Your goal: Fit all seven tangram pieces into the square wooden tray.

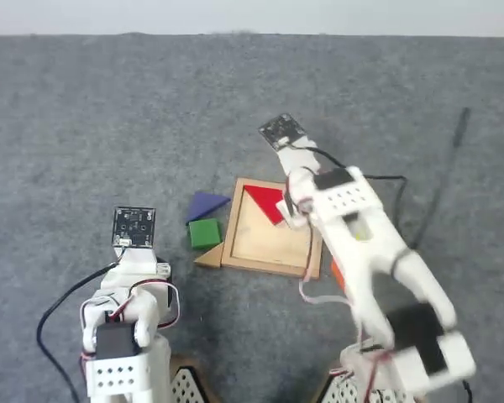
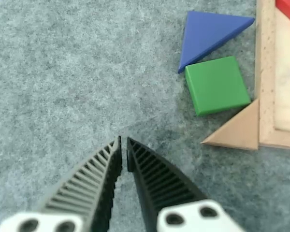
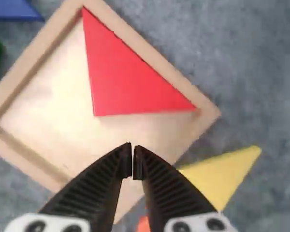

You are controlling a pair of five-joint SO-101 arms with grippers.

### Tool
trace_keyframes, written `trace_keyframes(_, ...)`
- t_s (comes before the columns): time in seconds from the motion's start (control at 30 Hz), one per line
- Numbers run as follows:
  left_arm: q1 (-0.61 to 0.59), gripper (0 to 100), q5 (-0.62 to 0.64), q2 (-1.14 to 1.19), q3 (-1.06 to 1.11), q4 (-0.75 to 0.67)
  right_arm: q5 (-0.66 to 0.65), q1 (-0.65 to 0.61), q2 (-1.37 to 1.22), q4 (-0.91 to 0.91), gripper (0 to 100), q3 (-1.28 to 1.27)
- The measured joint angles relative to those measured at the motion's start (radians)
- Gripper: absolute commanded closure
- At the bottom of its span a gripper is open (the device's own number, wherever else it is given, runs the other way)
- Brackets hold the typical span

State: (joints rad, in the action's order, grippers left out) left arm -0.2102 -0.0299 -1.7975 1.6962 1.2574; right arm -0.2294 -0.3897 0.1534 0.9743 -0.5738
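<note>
Big triangle in tray corner; square just left, perhaps touching.

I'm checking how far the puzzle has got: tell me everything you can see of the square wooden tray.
The square wooden tray is pale bare wood, a raised rim around a flat, lighter floor. It lies flat on the grey felt-like table. Inside, one red triangle lies with its long side along one rim; the rest of the floor is bare. A tan triangle rests against the rim outside. The right claw, shut, hangs over the floor.
</note>
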Motion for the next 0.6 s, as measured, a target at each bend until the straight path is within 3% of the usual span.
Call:
trace_keyframes(0.13, 0.000, 98, 0.000, 0.000, 0.000, 0.000, 0.035, 0.071, 0.124, 0.037, 95.9, -0.094)
trace_keyframes(0.4, 0.000, 98, 0.000, 0.000, 0.000, 0.000, 0.109, 0.206, 0.104, 0.014, 74.3, -0.117)
trace_keyframes(0.6, 0.000, 98, 0.000, 0.000, 0.000, 0.000, 0.121, 0.215, -0.043, -0.014, 73.9, -0.101)
